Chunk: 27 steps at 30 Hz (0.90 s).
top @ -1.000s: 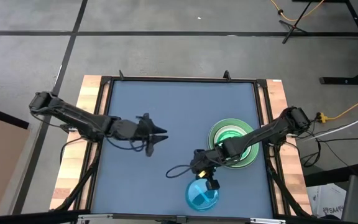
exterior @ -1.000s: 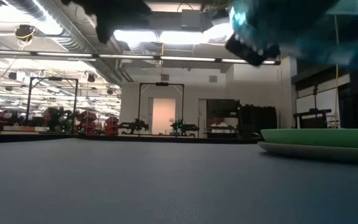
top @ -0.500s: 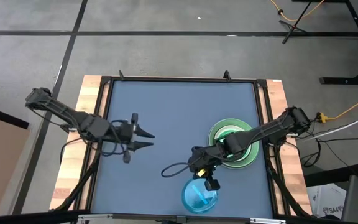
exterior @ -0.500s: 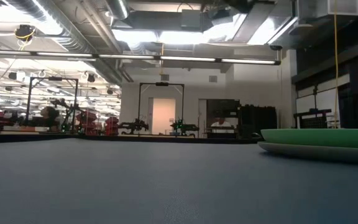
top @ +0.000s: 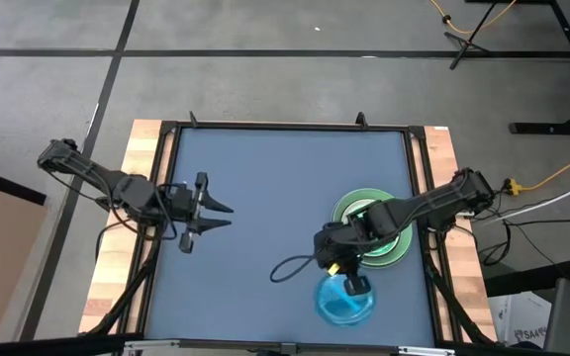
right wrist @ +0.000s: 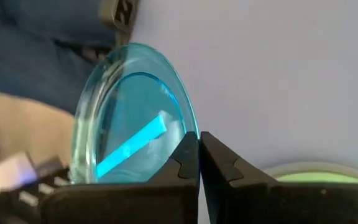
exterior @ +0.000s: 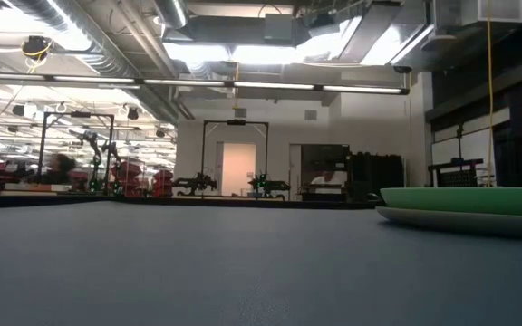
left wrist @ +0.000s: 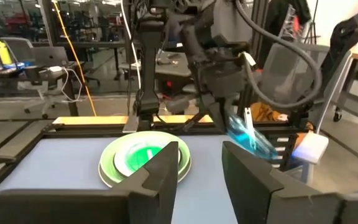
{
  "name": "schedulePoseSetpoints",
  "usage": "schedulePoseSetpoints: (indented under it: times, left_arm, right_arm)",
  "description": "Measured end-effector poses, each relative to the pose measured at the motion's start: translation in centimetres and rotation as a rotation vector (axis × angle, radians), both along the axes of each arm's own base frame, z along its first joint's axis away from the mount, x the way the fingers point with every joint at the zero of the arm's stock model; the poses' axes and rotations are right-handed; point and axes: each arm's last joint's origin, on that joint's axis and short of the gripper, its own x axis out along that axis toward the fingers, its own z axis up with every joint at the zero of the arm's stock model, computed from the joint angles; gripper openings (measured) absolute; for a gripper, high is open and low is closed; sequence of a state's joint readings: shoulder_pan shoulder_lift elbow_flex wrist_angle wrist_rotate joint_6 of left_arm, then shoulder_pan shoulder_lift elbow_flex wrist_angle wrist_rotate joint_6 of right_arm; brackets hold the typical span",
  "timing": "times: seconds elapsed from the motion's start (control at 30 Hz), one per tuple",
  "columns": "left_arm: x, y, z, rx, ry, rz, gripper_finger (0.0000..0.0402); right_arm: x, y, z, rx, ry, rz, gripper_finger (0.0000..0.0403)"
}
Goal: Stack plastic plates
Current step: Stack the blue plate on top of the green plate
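Note:
A small translucent blue plate (top: 344, 301) hangs near the table's near edge, held by my right gripper (top: 350, 283), which is shut on it. The same plate (right wrist: 135, 118) takes up the left-middle part of the right wrist view and shows tilted in the left wrist view (left wrist: 247, 134). Just beyond it, toward the table's right side, a stack of plates (top: 372, 227) rests flat on the table, pale at the bottom with green ones on top (left wrist: 145, 158) (exterior: 465, 206). My left gripper (top: 211, 216) is open and holds nothing, over the table's left part. My right gripper pinches the blue plate's rim (right wrist: 190, 140) between its two fingers. The fingers slant down toward the table's near edge. The plate is lifted clear of the table and tilted, extending beyond the fingertips.
A black cable (top: 290, 269) loops over the table beside my right arm. The blue table top (top: 285, 178) lies bare across its middle and far part. Raised frame rails (top: 419, 178) border the table. The room beyond shows racks and equipment.
My left gripper has drawn back toward the table's left edge, staying open. My right gripper has turned and carried the blue plate to the right, closer to the stack. The plate has risen out of the low view.

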State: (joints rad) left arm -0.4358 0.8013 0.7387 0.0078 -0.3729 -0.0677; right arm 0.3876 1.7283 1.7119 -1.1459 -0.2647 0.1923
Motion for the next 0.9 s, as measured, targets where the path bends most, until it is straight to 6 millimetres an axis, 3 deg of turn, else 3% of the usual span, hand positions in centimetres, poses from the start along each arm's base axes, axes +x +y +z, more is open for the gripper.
schedulePoseSetpoints:
  times: [0.23, 0.6, 0.9]
  left_arm:
    - [0.0, 0.0, -0.4, 0.015, 0.034, 0.001, 0.0118]
    - [0.0, 0.0, -0.5, 0.017, 0.043, 0.001, 0.0118]
    - [0.1, 0.0, -0.5, 0.017, 0.044, 0.001, 0.0118]
  right_arm:
    - [-1.0, -2.1, -0.2, -0.064, 0.124, 0.042, 0.0]
    - [-2.9, -8.5, 1.0, -0.087, 0.103, -0.01, 0.0]
    - [-5.9, -13.4, -2.2, -0.11, 0.089, -0.053, 0.0]
